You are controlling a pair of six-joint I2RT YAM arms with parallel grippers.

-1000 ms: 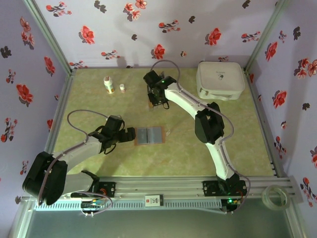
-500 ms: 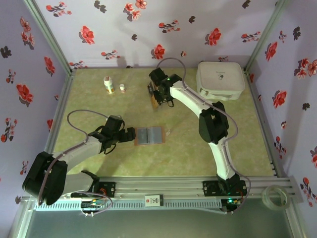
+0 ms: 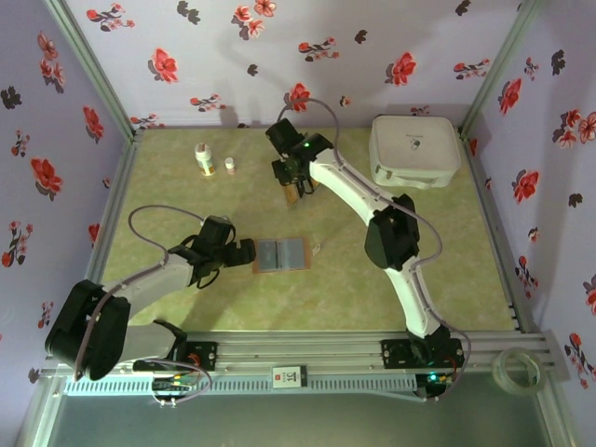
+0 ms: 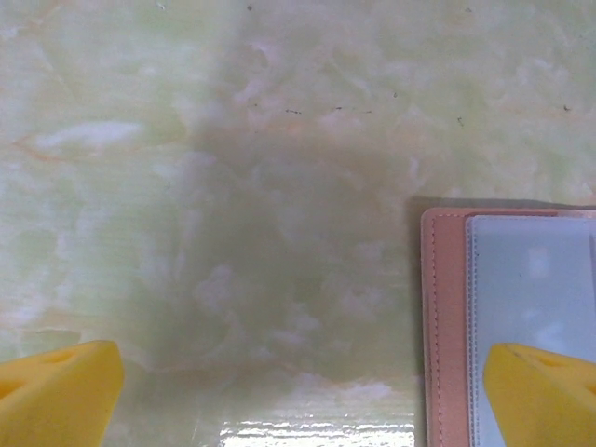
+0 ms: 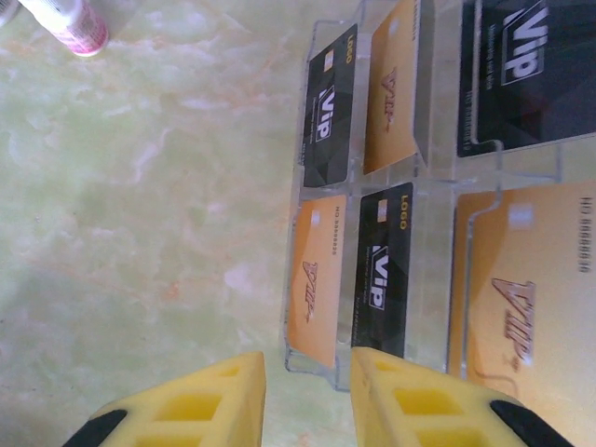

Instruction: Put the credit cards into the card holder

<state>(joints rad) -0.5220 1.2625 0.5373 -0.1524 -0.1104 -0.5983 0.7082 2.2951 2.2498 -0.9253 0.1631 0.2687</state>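
- The right pincer (image 5: 307, 377) is partly spread with nothing between its yellow fingers (image 5: 200, 400). It hangs just short of the near edge of the clear card rack (image 5: 321, 365) and I cannot tell whether it touches it.
- The gap between the jaws lines up with an orange card (image 5: 312, 284) in the rack's nearest row. A black "Vip" card (image 5: 383, 279) sits in the slot just beside it.
- The step in hand, as I judge it, is fetching a card: the credit cards (image 5: 521, 56) stand in the rack at the far middle of the bench (image 3: 354, 298), and none is in the card holder (image 3: 280, 253) that I can see.
- The next move likely calls for easing the fingers around one thin card edge and pinching it without pushing the light rack away.
- The left pincer (image 4: 298, 396) is spread wide and holds nothing. In the left wrist view one finger (image 4: 545, 391) overlaps the open card holder's (image 4: 521, 298) sleeve, while the other is over bare bench. I cannot tell if it presses down.
- The card holder lies open and flat at mid-bench, well apart from the rack.
- Farther out stand a small bottle (image 3: 204, 158) to the left and a white case (image 3: 414, 149) to the right.
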